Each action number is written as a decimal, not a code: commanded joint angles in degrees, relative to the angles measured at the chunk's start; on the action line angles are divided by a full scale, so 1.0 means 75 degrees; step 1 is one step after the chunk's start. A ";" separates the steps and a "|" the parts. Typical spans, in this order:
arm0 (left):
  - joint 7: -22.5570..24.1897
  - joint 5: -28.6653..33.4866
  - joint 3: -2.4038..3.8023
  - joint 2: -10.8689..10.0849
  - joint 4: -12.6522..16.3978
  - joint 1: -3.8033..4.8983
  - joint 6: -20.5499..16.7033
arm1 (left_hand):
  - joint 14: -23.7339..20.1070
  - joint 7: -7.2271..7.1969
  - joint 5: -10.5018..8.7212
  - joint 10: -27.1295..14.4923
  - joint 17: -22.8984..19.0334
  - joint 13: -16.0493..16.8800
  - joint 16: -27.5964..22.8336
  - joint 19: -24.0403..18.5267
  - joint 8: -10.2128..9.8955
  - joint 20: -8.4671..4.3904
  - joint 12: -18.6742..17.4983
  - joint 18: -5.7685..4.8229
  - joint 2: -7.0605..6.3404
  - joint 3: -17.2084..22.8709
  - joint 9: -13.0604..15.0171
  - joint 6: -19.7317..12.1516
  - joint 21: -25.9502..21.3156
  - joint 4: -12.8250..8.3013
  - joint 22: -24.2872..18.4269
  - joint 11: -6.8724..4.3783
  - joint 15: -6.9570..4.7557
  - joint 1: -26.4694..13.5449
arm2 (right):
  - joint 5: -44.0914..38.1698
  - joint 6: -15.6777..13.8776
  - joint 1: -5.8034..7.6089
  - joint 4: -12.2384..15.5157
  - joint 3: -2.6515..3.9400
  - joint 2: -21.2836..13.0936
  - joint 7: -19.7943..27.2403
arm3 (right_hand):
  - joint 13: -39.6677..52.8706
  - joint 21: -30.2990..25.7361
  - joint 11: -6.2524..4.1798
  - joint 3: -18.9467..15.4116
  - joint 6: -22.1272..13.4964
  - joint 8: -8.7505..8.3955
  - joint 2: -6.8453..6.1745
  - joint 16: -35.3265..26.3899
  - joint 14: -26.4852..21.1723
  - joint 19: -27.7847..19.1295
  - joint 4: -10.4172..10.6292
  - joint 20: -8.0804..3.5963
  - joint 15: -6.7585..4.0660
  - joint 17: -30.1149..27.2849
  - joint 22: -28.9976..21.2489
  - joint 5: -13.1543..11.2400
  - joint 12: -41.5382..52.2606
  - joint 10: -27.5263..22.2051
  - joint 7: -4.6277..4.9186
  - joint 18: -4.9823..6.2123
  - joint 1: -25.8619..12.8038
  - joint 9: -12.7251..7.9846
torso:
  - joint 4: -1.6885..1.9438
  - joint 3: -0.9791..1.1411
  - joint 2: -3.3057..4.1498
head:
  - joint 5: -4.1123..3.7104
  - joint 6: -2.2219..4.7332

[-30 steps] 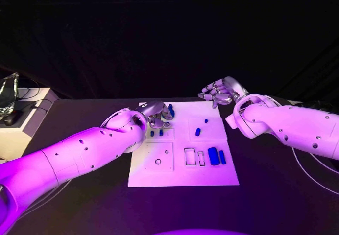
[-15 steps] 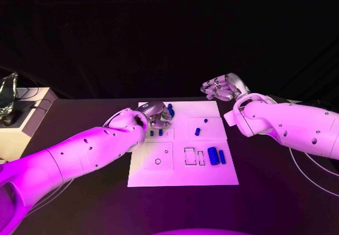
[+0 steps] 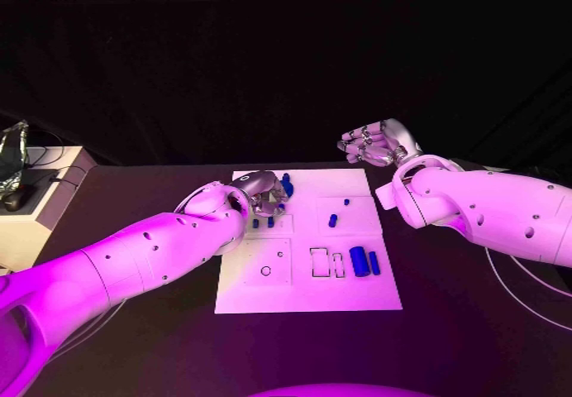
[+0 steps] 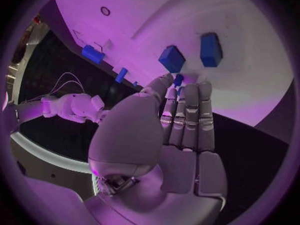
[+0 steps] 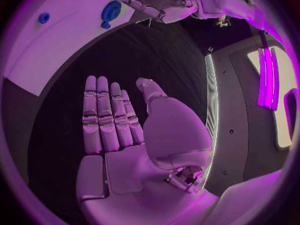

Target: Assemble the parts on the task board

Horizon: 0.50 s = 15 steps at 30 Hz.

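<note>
Dim magenta wash, black backdrop; wrist views bend at edges.

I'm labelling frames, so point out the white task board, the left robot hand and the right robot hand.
White task board (image 3: 358, 298): head view, bare near corner.
Left robot hand (image 3: 267, 190): head view, middle of hand.
Right robot hand (image 3: 375, 144): head view, middle of hand.

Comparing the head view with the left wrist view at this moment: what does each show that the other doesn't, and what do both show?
Head view alone: the right hand raised beyond the task board's far edge, holding nothing, and the pair of long blue parts beside the rectangular outlines.

Left wrist view alone: the left hand's palm side, its fingertips close to a small blue part, though contact cannot be told.

Both: the white board, the left hand at its far left corner, and the two blue parts standing near it.
</note>
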 commanded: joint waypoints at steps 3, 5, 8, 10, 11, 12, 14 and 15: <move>-0.0096 -0.0032 -0.0001 0.0044 -0.0002 0.0008 0.0226 | 0.0023 -0.0003 -0.0039 0.0212 -0.0010 0.0001 0.0116 0.0023 -0.0023 -0.0011 0.0063 0.0065 0.0003 0.0076 -0.0003 0.0038 0.0089 -0.0022 0.0161 -0.0084 -0.0038 0.0046 | 0.0091 -0.0020 0.0002 0.0000 0.0006 0.0011 0.0194 | -0.0005 0.0030 0.0010 -0.0011 -0.0061 -0.0017 -0.0068 -0.0023 -0.0050 0.0034 -0.0024 0.0004 0.0013 -0.0011 -0.0040 0.0034 -0.0014 -0.0055 -0.0001 -0.0091 -0.0011 -0.0007 | 0.0006 -0.0005 -0.0015 | -0.0005 -0.0024; -0.0118 -0.0035 -0.0002 0.0046 -0.0003 0.0008 0.0239 | 0.0068 -0.0011 -0.0043 0.0332 0.0002 0.0010 0.0175 0.0042 -0.0021 -0.0046 0.0148 0.0051 0.0023 0.0075 -0.0002 0.0073 0.0128 -0.0035 0.0164 -0.0143 -0.0080 0.0054 | 0.0092 -0.0019 0.0002 -0.0002 0.0006 0.0014 0.0196 | -0.0005 0.0032 0.0014 -0.0019 -0.0066 -0.0016 -0.0065 -0.0023 -0.0058 0.0027 -0.0017 0.0008 0.0016 -0.0012 -0.0050 0.0036 -0.0015 -0.0064 0.0001 -0.0091 -0.0021 -0.0006 | 0.0005 -0.0008 -0.0016 | -0.0006 -0.0029; -0.0151 -0.0039 -0.0003 0.0050 -0.0011 0.0009 0.0270 | 0.0125 -0.0024 -0.0055 0.0480 0.0038 0.0016 0.0272 0.0084 -0.0022 -0.0115 0.0290 0.0017 0.0092 0.0073 -0.0002 0.0190 0.0210 -0.0078 0.0170 -0.0217 -0.0138 0.0093 | 0.0093 -0.0019 0.0002 -0.0003 0.0006 0.0016 0.0197 | -0.0005 0.0033 0.0014 -0.0024 -0.0067 -0.0016 -0.0067 -0.0023 -0.0061 0.0023 -0.0016 0.0009 0.0017 -0.0011 -0.0054 0.0037 -0.0013 -0.0066 0.0000 -0.0091 -0.0024 -0.0006 | 0.0002 -0.0011 -0.0013 | -0.0010 -0.0027; -0.0161 -0.0040 -0.0004 0.0056 -0.0021 0.0009 0.0289 | 0.0131 -0.0018 -0.0059 0.0505 0.0048 0.0016 0.0299 0.0081 -0.0020 -0.0143 0.0338 -0.0009 0.0127 0.0071 -0.0002 0.0220 0.0255 -0.0102 0.0167 -0.0229 -0.0147 0.0101 | 0.0093 -0.0021 0.0002 -0.0003 0.0006 0.0019 0.0199 | -0.0005 0.0036 0.0017 -0.0036 -0.0072 -0.0016 -0.0067 -0.0023 -0.0068 0.0017 -0.0009 0.0013 0.0021 -0.0011 -0.0060 0.0040 -0.0012 -0.0072 0.0002 -0.0091 -0.0033 -0.0006 | 0.0000 -0.0009 -0.0014 | -0.0004 -0.0029; -0.0163 -0.0040 -0.0004 0.0061 -0.0027 0.0009 0.0299 | 0.0127 -0.0014 -0.0062 0.0505 0.0050 0.0011 0.0306 0.0069 -0.0026 -0.0159 0.0356 -0.0024 0.0142 0.0066 -0.0004 0.0238 0.0282 -0.0120 0.0164 -0.0233 -0.0152 0.0100 | 0.0093 -0.0022 0.0002 -0.0003 0.0006 0.0020 0.0200 | -0.0005 0.0036 0.0017 -0.0036 -0.0072 -0.0016 -0.0067 -0.0023 -0.0068 0.0017 -0.0009 0.0013 0.0021 -0.0011 -0.0060 0.0040 -0.0012 -0.0072 0.0002 -0.0091 -0.0033 -0.0006 | -0.0004 -0.0006 -0.0014 | -0.0007 -0.0027; -0.0163 -0.0039 -0.0005 0.0066 -0.0033 0.0009 0.0310 | 0.0127 -0.0014 -0.0062 0.0505 0.0050 0.0011 0.0306 0.0069 -0.0026 -0.0159 0.0356 -0.0024 0.0142 0.0066 -0.0004 0.0238 0.0282 -0.0120 0.0164 -0.0233 -0.0152 0.0100 | 0.0093 -0.0023 0.0002 -0.0003 0.0006 0.0021 0.0201 | -0.0005 0.0037 0.0016 -0.0043 -0.0066 -0.0013 -0.0063 -0.0024 -0.0075 0.0011 -0.0004 0.0015 0.0022 -0.0012 -0.0063 0.0044 -0.0010 -0.0073 0.0000 -0.0091 -0.0036 -0.0004 | -0.0002 -0.0006 -0.0013 | -0.0011 -0.0025; -0.0159 -0.0031 -0.0006 0.0075 -0.0039 0.0009 0.0328 | 0.0126 -0.0011 -0.0068 0.0518 0.0051 0.0011 0.0317 0.0037 -0.0021 -0.0178 0.0390 -0.0046 0.0185 0.0068 -0.0002 0.0282 0.0342 -0.0162 0.0160 -0.0244 -0.0161 0.0095 | 0.0093 -0.0023 0.0002 -0.0002 0.0006 0.0025 0.0202 | -0.0005 0.0038 0.0015 -0.0045 -0.0061 -0.0012 -0.0060 -0.0023 -0.0075 0.0009 -0.0002 0.0016 0.0022 -0.0011 -0.0064 0.0046 -0.0008 -0.0071 -0.0003 -0.0091 -0.0037 -0.0003 | -0.0005 -0.0007 -0.0009 | -0.0010 -0.0026; -0.0156 -0.0027 -0.0006 0.0080 -0.0042 0.0009 0.0337 | 0.0126 -0.0011 -0.0068 0.0518 0.0051 0.0011 0.0317 0.0037 -0.0021 -0.0178 0.0390 -0.0046 0.0185 0.0068 -0.0002 0.0282 0.0342 -0.0162 0.0160 -0.0244 -0.0161 0.0095 | 0.0094 -0.0023 0.0002 0.0000 0.0006 0.0027 0.0203 | -0.0005 0.0038 0.0015 -0.0045 -0.0061 -0.0012 -0.0060 -0.0023 -0.0075 0.0009 -0.0002 0.0016 0.0022 -0.0011 -0.0064 0.0046 -0.0008 -0.0071 -0.0003 -0.0091 -0.0037 -0.0003 | -0.0008 -0.0006 -0.0003 | -0.0011 -0.0023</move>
